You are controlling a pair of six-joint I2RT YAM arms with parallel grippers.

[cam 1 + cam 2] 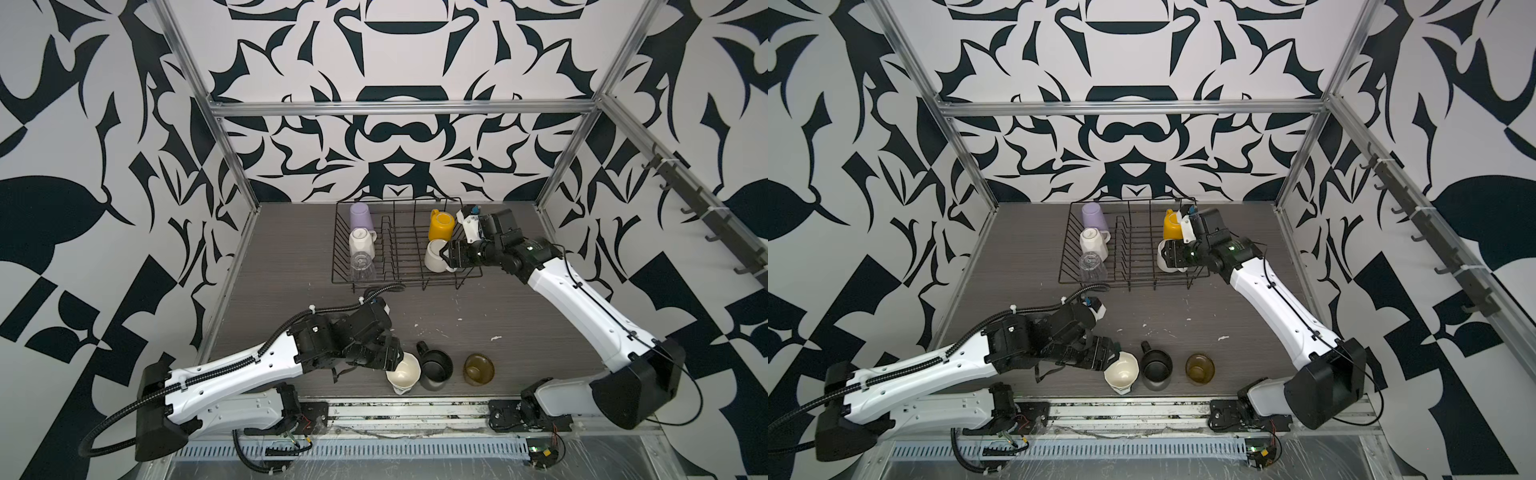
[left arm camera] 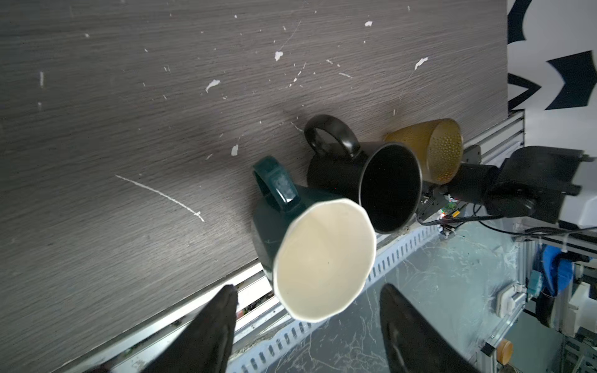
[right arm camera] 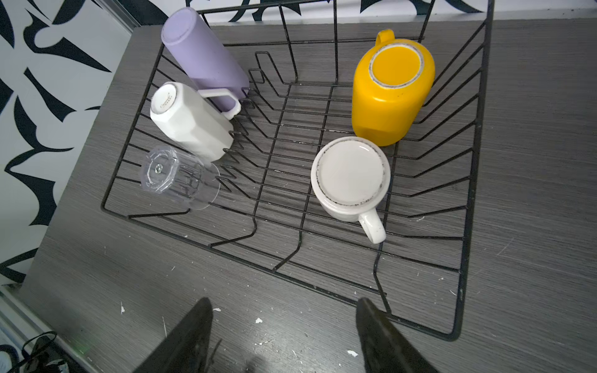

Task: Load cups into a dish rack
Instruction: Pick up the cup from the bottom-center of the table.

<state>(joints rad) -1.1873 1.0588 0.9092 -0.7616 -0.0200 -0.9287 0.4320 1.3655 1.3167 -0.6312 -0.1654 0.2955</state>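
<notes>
A teal mug with a cream inside [image 1: 403, 372] [image 2: 323, 258] stands at the table's front edge. Its rim lies below the spread fingers of my open left gripper [image 1: 400, 360] [image 2: 307, 292], untouched. Beside it are a black mug [image 1: 434, 368] [image 2: 384, 187] and an olive-brown cup [image 1: 478, 368] [image 2: 433, 148]. The black wire dish rack [image 1: 399, 249] [image 3: 474, 181] holds, upside down, a lilac tumbler [image 3: 203, 55], white faceted mug [image 3: 190, 122], clear glass [image 3: 177, 176], yellow mug [image 3: 391, 93] and white mug [image 3: 350, 181]. My right gripper [image 1: 444, 253] [image 3: 284, 302] hangs open and empty by the white mug.
The grey wood-grain table [image 1: 291, 257] is flecked with white chips. A metal rail [image 1: 415, 409] runs right along its front edge, in front of the teal mug. Aluminium frame posts [image 1: 232, 174] and patterned walls close in the sides and back.
</notes>
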